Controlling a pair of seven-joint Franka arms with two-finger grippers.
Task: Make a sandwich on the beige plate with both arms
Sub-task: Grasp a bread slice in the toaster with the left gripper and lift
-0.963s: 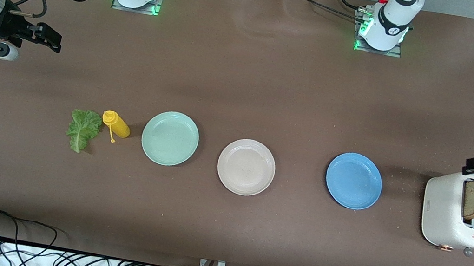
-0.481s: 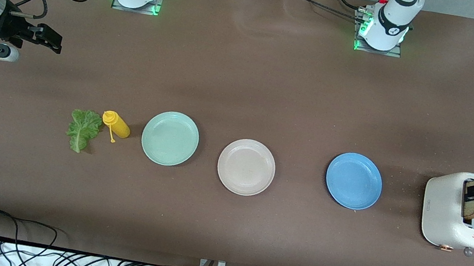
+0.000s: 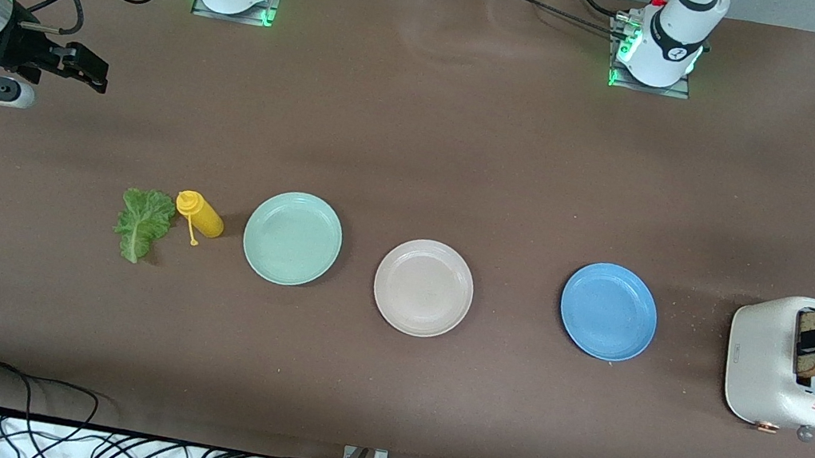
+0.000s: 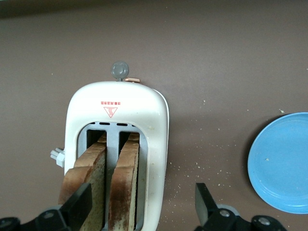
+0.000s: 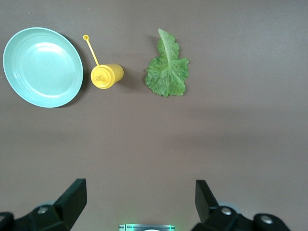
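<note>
- The table (image 3: 420, 142) carried three plates in a row, and the beige plate (image 3: 423, 287) lay bare in the middle, between the mint green plate (image 3: 292, 238) and the blue plate (image 3: 608, 311).
- The white toaster (image 3: 766, 371) stood at the left arm's end of the table, with two slices of brown bread (image 4: 103, 185) upright in its slots, tops sticking out.
- The left gripper (image 4: 143, 204) hung low over the toaster, its fingers (image 4: 82, 204) spread wide. One finger was over the outer slice and the other was well clear of the toaster's flank, so nothing was gripped yet.
- The right gripper (image 5: 139, 197) waited high over bare table at the right arm's end, fingers wide apart and empty.
- The lettuce leaf (image 3: 142, 222) lay flat at the right arm's end, just beside the tipped yellow squeeze bottle (image 3: 200, 215), both untouched.
- The step in hand looked like fetching the first slice, so the task was barely begun.
- The next move seemed to call for lining the fingers up on a single slice, closing gently on its faces, lifting straight up out of the slot and carrying it to the beige plate.
</note>
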